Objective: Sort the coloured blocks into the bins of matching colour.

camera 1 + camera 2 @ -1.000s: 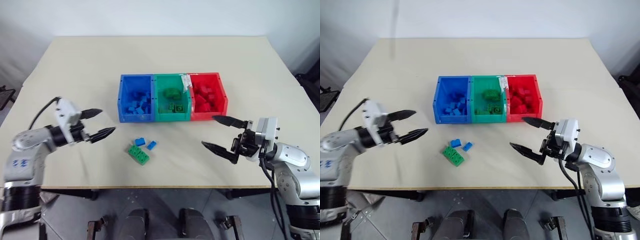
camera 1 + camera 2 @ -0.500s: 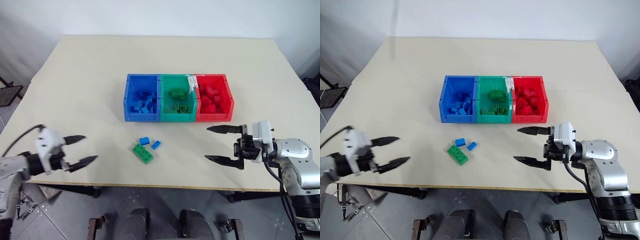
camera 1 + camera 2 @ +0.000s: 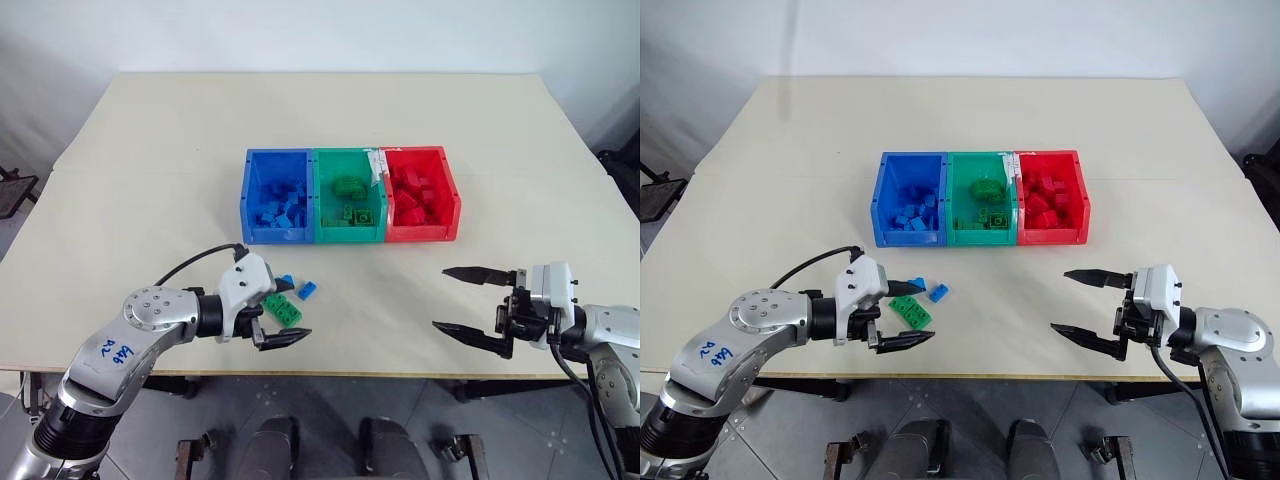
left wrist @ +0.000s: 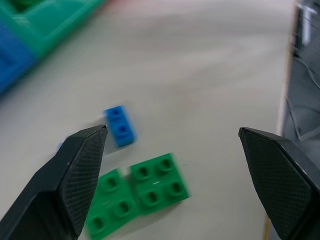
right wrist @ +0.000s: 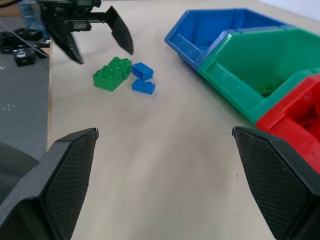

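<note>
Two green blocks (image 3: 283, 310) and two small blue blocks (image 3: 287, 282) (image 3: 307, 291) lie loose on the table in front of the bins. The blue bin (image 3: 272, 235), green bin (image 3: 350, 235) and red bin (image 3: 422, 233) stand joined in a row, each holding blocks of its own colour. My left gripper (image 3: 928, 311) is open over the loose blocks. In the left wrist view the green blocks lie between its wide-spread fingers (image 4: 80, 165), with a blue block (image 4: 120, 126) just beyond. My right gripper (image 3: 440, 297) is open and empty near the table's front right.
A white tag (image 3: 377, 163) sticks up between the green and red bins. The table's front edge (image 3: 380, 372) runs just in front of both grippers. Bare tabletop lies between the loose blocks and my right gripper.
My left gripper has swung in from the table's left side to the right, over the loose blocks, still open. My right gripper has drifted slightly right. The blocks have not moved.
</note>
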Motion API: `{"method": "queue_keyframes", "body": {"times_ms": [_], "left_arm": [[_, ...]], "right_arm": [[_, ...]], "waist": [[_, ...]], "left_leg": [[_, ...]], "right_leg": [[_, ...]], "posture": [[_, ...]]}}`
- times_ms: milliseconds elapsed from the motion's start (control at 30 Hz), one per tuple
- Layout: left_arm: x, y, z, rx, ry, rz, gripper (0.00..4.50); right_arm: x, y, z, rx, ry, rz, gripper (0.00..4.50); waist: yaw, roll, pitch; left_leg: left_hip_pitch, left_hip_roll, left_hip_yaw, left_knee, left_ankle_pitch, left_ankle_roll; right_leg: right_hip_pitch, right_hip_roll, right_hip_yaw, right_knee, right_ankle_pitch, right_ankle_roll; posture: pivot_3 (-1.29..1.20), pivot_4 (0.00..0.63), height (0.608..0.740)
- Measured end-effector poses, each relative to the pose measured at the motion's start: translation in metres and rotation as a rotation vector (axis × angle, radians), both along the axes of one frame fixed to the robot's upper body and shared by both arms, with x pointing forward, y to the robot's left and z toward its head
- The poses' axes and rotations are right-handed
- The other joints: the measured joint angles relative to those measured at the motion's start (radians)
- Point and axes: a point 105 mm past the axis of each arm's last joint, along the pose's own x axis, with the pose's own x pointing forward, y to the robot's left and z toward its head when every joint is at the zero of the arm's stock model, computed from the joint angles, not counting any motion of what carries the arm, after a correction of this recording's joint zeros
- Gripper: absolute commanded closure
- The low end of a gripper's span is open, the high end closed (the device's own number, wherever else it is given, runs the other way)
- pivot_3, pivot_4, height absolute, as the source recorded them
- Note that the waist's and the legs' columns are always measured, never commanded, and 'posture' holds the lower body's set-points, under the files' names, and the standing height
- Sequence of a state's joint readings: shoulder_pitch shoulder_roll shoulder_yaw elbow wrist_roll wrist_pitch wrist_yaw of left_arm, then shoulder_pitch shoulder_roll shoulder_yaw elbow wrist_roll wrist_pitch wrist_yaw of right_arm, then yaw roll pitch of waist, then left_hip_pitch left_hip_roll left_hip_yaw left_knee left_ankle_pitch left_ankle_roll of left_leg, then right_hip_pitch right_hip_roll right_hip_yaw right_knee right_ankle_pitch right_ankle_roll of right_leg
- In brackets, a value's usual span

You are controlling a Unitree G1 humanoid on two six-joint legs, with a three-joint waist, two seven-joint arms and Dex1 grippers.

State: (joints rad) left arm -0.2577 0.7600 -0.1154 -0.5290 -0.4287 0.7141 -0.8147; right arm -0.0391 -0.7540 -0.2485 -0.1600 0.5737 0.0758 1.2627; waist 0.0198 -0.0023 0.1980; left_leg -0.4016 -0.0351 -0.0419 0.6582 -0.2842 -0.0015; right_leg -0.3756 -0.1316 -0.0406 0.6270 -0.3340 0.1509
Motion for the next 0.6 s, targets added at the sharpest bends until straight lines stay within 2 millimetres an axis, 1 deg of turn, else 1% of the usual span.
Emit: {"method": "queue_keyframes", "body": {"times_ms": [67, 133, 267, 333, 500, 600], "left_arm": [[-0.002, 0.000, 0.000, 0.011, -0.030, -0.053, 0.02], [-0.001, 0.004, -0.002, 0.035, -0.053, -0.085, 0.02], [0.011, 0.015, -0.010, 0.085, -0.095, -0.106, 0.02], [0.016, 0.016, -0.012, 0.095, -0.110, -0.111, 0.02], [0.027, 0.004, -0.007, 0.046, -0.119, -0.103, 0.02], [0.034, -0.012, -0.002, -0.043, -0.020, -0.034, 0.02]], "right_arm": [[-0.001, 0.000, -0.001, 0.000, 0.003, -0.006, 0.00], [-0.002, 0.000, -0.002, -0.001, 0.004, -0.008, 0.00], [-0.003, 0.002, -0.001, -0.003, 0.000, -0.009, 0.00], [-0.003, 0.002, -0.001, -0.002, 0.000, -0.012, 0.00], [-0.003, 0.002, -0.001, -0.001, -0.002, -0.017, 0.00], [-0.003, 0.002, -0.001, -0.001, -0.003, -0.019, 0.00]], "waist": [[0.004, 0.000, 0.000], [0.005, 0.000, 0.000], [0.006, 0.000, 0.000], [0.007, 0.000, 0.000], [0.006, 0.000, 0.000], [0.007, 0.000, 0.000]], "left_leg": [[0.000, 0.000, 0.000, 0.000, 0.000, 0.000], [0.000, 0.000, 0.000, 0.000, 0.000, 0.000], [0.000, -0.001, 0.000, 0.001, 0.000, 0.000], [0.000, -0.001, 0.000, 0.001, 0.000, 0.001], [0.000, -0.001, -0.001, 0.001, 0.000, 0.001], [-0.001, -0.001, -0.002, 0.003, 0.000, 0.001]], "right_leg": [[0.000, 0.000, 0.000, 0.000, 0.000, 0.000], [0.000, 0.000, 0.000, -0.001, 0.000, 0.000], [0.001, -0.001, 0.000, -0.001, 0.000, 0.000], [0.000, -0.001, 0.000, 0.000, 0.000, 0.000], [0.000, -0.001, 0.000, 0.001, 0.000, 0.000], [0.001, -0.001, -0.001, 0.002, 0.000, 0.001]], "posture": [[0.00, 0.150, 0.740], [0.00, 0.150, 0.740], [0.00, 0.150, 0.740], [0.00, 0.150, 0.740], [0.00, 0.150, 0.740], [0.00, 0.150, 0.740]]}}
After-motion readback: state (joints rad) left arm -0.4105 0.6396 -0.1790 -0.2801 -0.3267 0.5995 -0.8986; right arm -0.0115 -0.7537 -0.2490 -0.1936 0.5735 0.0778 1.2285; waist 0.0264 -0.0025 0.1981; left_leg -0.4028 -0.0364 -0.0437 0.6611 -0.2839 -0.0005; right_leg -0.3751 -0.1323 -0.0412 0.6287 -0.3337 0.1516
